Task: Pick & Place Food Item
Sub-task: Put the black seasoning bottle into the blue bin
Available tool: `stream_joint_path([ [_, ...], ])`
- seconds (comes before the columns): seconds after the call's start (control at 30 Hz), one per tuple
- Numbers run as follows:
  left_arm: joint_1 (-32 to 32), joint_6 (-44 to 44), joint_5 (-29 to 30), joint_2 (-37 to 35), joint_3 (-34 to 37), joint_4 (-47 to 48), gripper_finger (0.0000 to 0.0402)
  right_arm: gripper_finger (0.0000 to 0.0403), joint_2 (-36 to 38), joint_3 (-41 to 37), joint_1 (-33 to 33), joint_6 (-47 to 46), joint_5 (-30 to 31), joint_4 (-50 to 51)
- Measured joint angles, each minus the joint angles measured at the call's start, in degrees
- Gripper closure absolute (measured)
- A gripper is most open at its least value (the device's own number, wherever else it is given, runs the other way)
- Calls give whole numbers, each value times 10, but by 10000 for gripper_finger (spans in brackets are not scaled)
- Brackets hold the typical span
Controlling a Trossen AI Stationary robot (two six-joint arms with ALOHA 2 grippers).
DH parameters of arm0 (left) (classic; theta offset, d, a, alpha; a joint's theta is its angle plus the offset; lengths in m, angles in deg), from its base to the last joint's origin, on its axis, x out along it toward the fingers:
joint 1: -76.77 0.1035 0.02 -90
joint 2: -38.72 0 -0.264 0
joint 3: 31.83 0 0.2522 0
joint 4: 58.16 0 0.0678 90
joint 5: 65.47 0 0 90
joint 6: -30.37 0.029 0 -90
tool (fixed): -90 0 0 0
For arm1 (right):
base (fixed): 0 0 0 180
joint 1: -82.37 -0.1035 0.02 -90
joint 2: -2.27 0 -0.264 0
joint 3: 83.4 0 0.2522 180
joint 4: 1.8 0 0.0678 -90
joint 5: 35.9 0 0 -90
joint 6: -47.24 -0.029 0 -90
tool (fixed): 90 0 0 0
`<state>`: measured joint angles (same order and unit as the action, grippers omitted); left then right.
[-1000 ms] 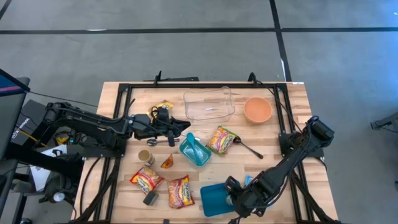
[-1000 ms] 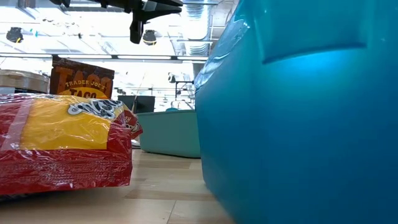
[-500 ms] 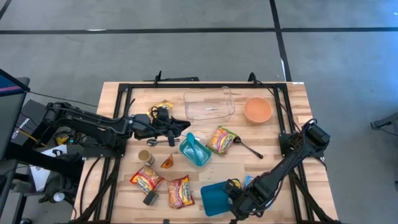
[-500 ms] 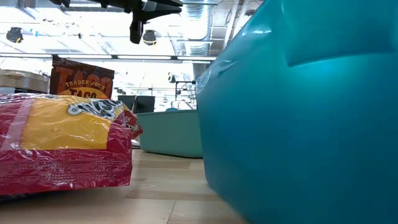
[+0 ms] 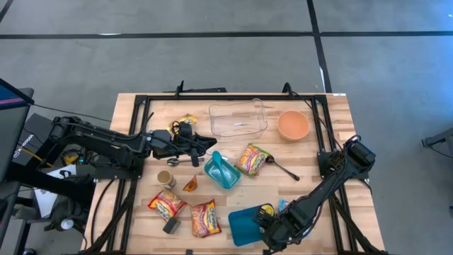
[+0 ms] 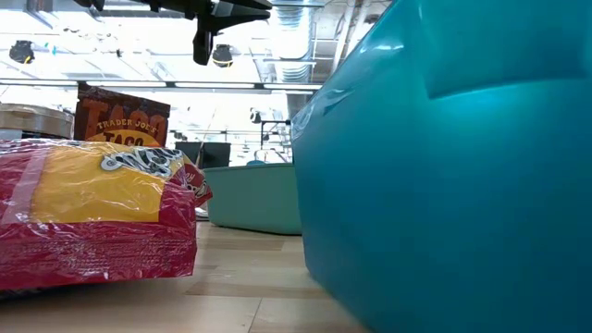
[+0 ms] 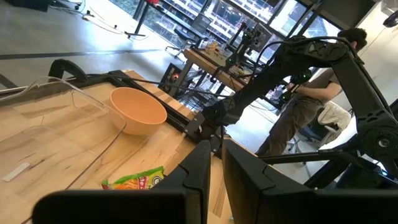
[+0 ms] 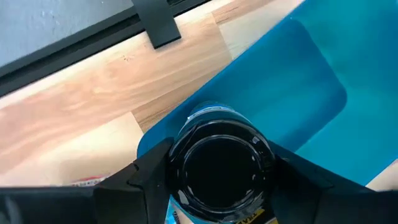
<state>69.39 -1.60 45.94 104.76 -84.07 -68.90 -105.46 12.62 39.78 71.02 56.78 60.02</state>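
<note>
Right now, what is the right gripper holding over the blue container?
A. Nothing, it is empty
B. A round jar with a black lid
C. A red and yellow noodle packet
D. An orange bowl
B. In the right wrist view, the right gripper is closed on both sides of a round jar with a black lid, directly above the blue container; the orange bowl sits far off on the table.

Brown box (image 6: 122, 116) reads "TRADER JOE'S TACO" (rest hidden).
</note>
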Motion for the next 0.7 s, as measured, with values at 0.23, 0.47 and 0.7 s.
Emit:
stream_joint_path([
  [0.23, 0, 0, 0, 0, 0, 0, 366, 198, 0, 0, 3, 64, -1, 3],
  [0.47, 0, 0, -2, 0, 0, 0, 366, 198, 0, 1, 8, 69, -10, 9],
  [0.7, 0, 0, -2, 0, 0, 0, 366, 195, 0, 1, 8, 83, -13, 11],
])
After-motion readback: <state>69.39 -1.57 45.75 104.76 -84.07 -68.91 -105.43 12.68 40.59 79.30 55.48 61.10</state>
